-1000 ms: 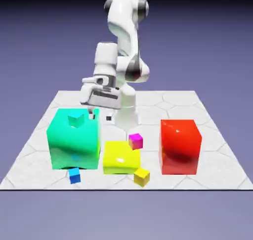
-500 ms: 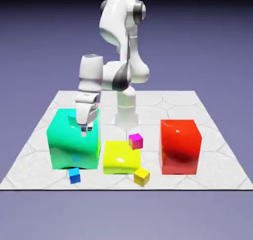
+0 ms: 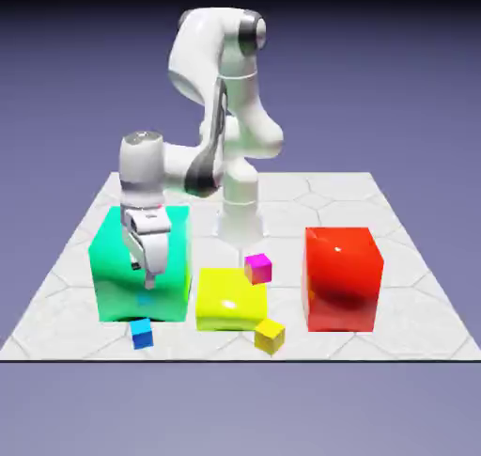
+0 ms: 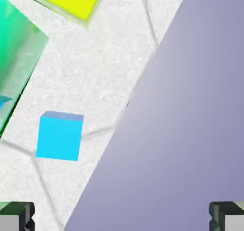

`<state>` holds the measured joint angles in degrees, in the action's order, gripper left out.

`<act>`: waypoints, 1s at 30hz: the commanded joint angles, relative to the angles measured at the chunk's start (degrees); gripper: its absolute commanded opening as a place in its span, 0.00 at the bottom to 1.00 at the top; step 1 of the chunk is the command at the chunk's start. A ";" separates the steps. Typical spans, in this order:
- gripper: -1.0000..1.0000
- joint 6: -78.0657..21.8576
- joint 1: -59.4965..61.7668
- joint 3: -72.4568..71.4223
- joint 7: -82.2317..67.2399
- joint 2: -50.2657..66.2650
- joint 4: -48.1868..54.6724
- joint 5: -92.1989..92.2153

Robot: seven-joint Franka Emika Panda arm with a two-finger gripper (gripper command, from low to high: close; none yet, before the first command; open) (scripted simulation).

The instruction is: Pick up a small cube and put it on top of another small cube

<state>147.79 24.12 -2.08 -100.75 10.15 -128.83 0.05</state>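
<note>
Far left in the exterior view stands the big green block (image 3: 141, 275), and my pincer (image 3: 148, 277) hangs in front of it, fingers spread wide with nothing between them. The small blue cube (image 3: 142, 333) lies on the table at six o'clock from my pincer, near the front edge, not yet touched. Rightward come the yellow block (image 3: 230, 299), the small pink cube (image 3: 258, 268) and small yellow cube (image 3: 270, 335), then the red block (image 3: 343, 277). Nothing is stacked; grasping, carrying and placing all remain, I judge.

Bare table (image 4: 102, 68) rings the blue cube (image 4: 59, 136) — teal block (image 4: 16, 58) (tall) close beside it.
</note>
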 commanded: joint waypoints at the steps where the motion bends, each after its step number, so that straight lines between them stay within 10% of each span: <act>1: 1.00 -0.44 0.41 -0.06 -2.49 0.73 0.54 -0.02; 16: 1.00 -7.05 6.50 -0.94 -39.87 11.72 8.57 -0.34; 30: 1.00 4.18 -13.28 -15.10 -64.43 13.50 -3.91 -19.20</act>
<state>151.97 10.84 -17.18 -165.19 23.65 -132.75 -19.14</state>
